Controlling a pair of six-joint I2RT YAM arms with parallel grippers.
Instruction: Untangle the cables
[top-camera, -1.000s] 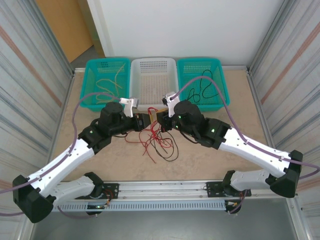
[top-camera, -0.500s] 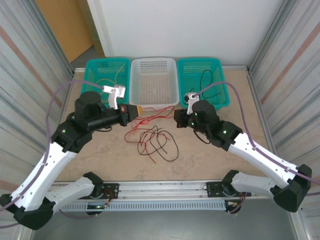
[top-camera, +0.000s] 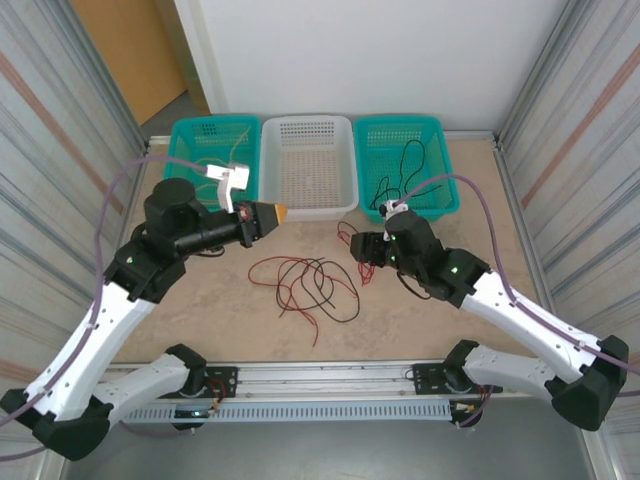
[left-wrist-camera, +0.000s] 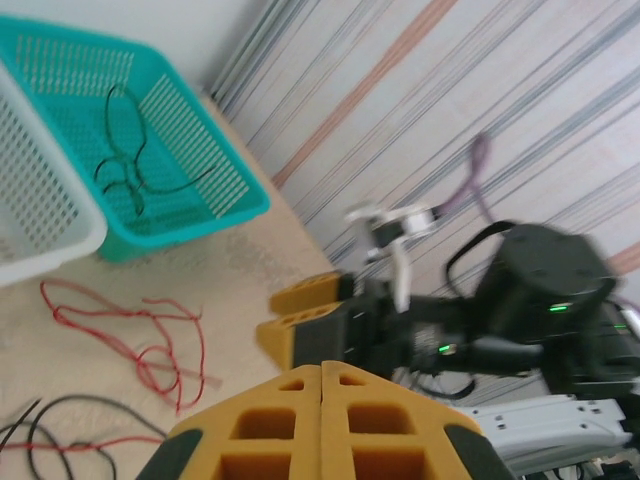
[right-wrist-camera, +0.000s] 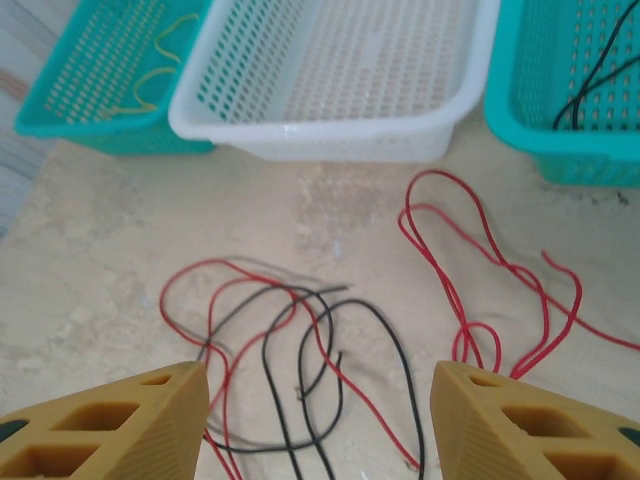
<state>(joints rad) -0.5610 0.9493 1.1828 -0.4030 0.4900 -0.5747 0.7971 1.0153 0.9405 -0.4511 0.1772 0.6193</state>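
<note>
- While the right gripper (right-wrist-camera: 320, 378) hangs well above the counter (right-wrist-camera: 90, 290) with its jaws spread wide and nothing between them, the left gripper (left-wrist-camera: 322, 380) sits raised near the white basket (top-camera: 308, 170). Its jaws are pressed together, with no strand visible in them.
- One red cable (right-wrist-camera: 470, 250) lies by itself just ahead and to the right of the right jaws, apart from the knot (right-wrist-camera: 285, 350) of red and black cables at mid-counter.
- A black cable (top-camera: 405, 172) lies in the right teal basket (top-camera: 440, 130) and a yellow one (top-camera: 215, 160) in the left teal basket (top-camera: 185, 135). The white basket holds nothing.
- Step in hand, as I read it: pick up the lone red strand and sort it away, probably into the white basket.
- To do that well, bring the right jaws down on a single run of the wire — not where its loops cross, since a pinch there could bind them together.
- The wire is very thin, so the jaws should close right down at the counter surface or they may shut above it.
- Lift slowly and watch the trailing end. It could sweep back into the red-and-black knot.
- The left arm would best hold clear of the lift path, or press the knot down if the strand drags it.
</note>
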